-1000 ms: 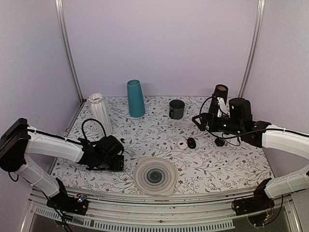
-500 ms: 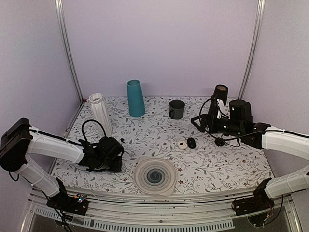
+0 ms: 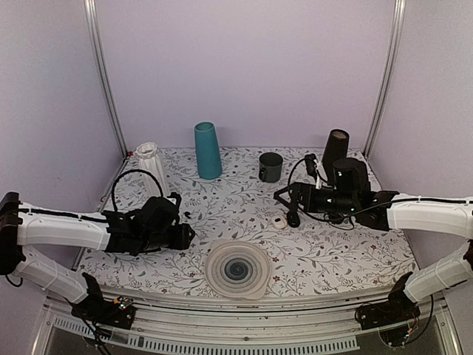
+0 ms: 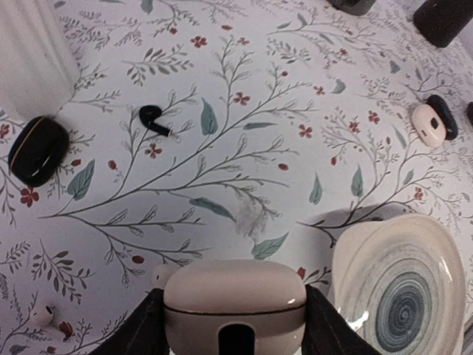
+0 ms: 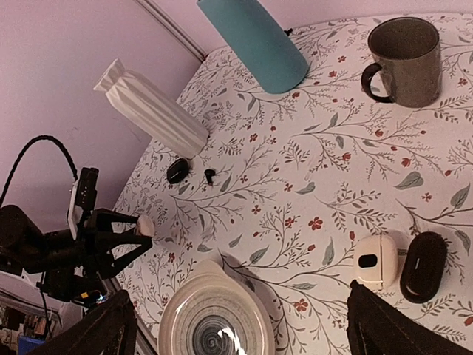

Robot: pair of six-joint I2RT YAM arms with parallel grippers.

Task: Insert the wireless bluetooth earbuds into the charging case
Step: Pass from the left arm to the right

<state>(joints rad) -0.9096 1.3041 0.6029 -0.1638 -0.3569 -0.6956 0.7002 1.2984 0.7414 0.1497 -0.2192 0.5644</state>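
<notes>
Left gripper (image 4: 233, 327) pinches the closed charging case (image 4: 235, 287) at the table's (image 4: 244, 159) near left. The plate (image 4: 403, 292) rim sits just right, with open cloth beyond. Right gripper (image 3: 284, 198) is spread wide mid-table, near a black oval case (image 3: 293, 219).

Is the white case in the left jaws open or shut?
Shut: the charging case shows its lid down, only a thin seam visible.

White arms (image 3: 63, 231), black wrists (image 3: 144, 225), looped cables (image 3: 124, 177)
</notes>
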